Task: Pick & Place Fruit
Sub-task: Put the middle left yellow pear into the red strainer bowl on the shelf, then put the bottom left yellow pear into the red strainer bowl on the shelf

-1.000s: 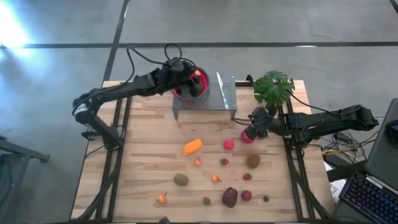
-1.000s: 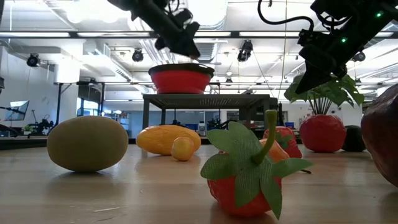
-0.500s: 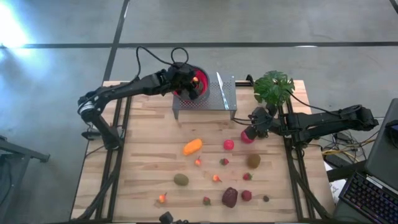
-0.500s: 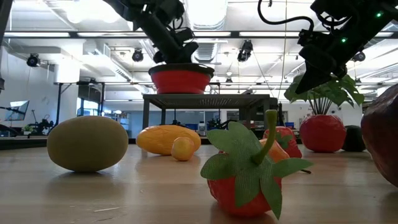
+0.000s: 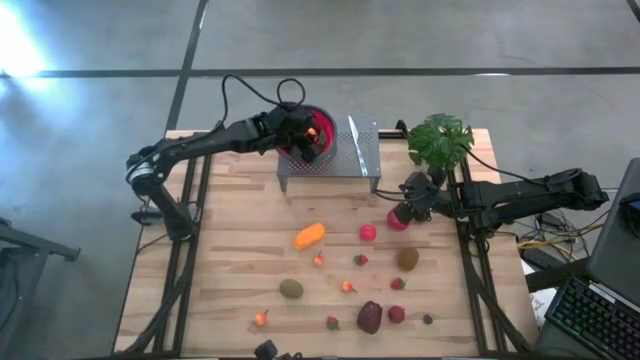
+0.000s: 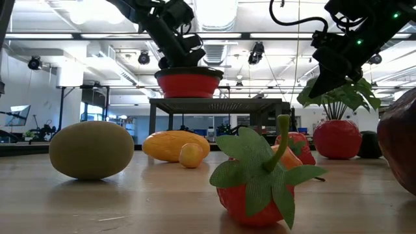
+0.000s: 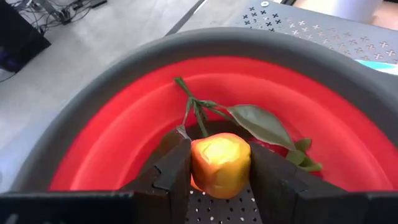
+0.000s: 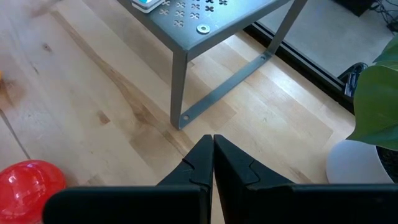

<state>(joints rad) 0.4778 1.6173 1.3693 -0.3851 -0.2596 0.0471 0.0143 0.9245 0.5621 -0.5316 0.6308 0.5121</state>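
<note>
My left gripper [image 5: 306,141] reaches down into the red plastic bowl [image 7: 186,46] on the grey perforated stand [image 5: 352,158] and is shut on a small orange-yellow fruit [image 7: 221,165]. A green stem and leaf [image 7: 252,123] lie on the red inside behind that fruit. My right gripper [image 8: 212,154] is shut and empty, hovering near the table's right side beside a red apple [image 5: 398,221]. Several toy fruits rest on the wood: the elongated orange one [image 5: 310,236], kiwis [image 5: 291,289], the dark maroon one [image 5: 370,317]. My left gripper pinches the orange-yellow fruit [image 7: 219,155] by its two sides, between the two fingers [image 7: 177,171]. The fingers slant down into the bowl from the table's left. Whether the fruit touches the bowl's inside, I cannot tell.
The potted plant [image 5: 440,140] stands at the far right corner, behind my right arm. The stand's legs [image 8: 179,93] rise just ahead of my right gripper. Small berries [image 5: 346,286] dot the near half of the table; the left part of the wood [image 5: 230,250] is bare.
My left gripper has come down from above the bowl's rim into the bowl, still shut on the orange-yellow fruit. My right arm has kept still.
</note>
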